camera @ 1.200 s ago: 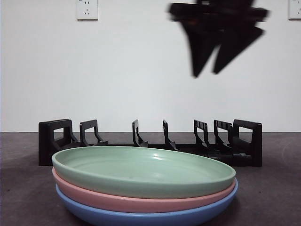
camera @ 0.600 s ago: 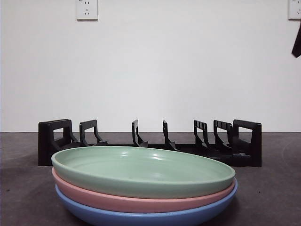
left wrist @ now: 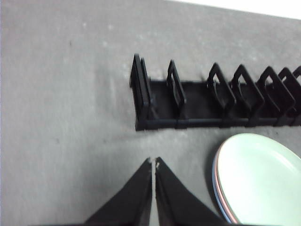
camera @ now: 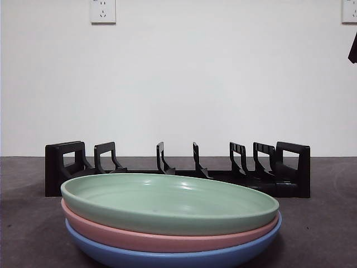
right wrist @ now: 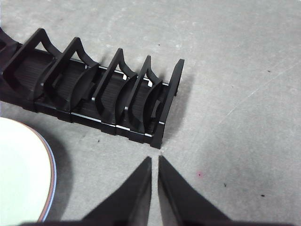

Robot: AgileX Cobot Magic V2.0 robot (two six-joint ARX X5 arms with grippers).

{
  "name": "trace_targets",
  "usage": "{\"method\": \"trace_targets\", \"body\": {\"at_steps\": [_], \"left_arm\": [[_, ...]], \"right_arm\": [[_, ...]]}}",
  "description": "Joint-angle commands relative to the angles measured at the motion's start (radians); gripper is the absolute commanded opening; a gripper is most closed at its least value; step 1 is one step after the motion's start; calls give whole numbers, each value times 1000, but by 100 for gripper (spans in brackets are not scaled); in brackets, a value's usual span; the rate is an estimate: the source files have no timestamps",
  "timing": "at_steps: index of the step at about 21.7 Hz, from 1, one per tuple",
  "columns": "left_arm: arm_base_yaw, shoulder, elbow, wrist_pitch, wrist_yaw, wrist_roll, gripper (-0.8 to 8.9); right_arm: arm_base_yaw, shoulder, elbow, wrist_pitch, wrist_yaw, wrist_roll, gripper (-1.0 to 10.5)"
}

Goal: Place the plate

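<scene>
- Three plates are being kept stacked at the near edge of the table [camera: 22, 223]: a green plate [camera: 167, 204] on a pink plate [camera: 162, 239] on a blue plate [camera: 167, 258].
- The black plate rack [camera: 178, 170] is being left unfilled just behind them.
- The left gripper [left wrist: 153, 164] and right gripper [right wrist: 154, 161] are being held above bare table at opposite rack ends, jaws nearly closed, gripping nothing.
- A likely risk: the pink plate being dragged along, since rims are nesting tightly.
- Open room is being offered on both sides.
</scene>
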Motion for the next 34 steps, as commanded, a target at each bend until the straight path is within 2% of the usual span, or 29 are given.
{"method": "trace_targets", "body": {"at_steps": [1, 3, 5, 10, 13, 18, 21, 34], "left_arm": [[5, -45, -78, 125, -7, 74, 7], [59, -122, -264, 358, 70, 177, 7], [153, -198, -443, 525, 215, 244, 7], [391, -344, -657, 657, 232, 219, 7], [449, -359, -725, 768, 236, 193, 7], [465, -359, -724, 750, 244, 209, 7], [463, -359, -724, 750, 264, 163, 7], [463, -359, -724, 755, 264, 164, 7]], "right_arm": [[5, 3, 11, 10, 3, 1, 20], [5, 3, 11, 10, 3, 1, 20], [5, 3, 11, 10, 3, 1, 20], [5, 3, 11, 10, 3, 1, 20], [5, 3, 11, 10, 3, 1, 20], [5, 2, 11, 13, 3, 1, 20], [5, 2, 11, 13, 3, 1, 20], [5, 2, 11, 14, 3, 1, 20]]}}
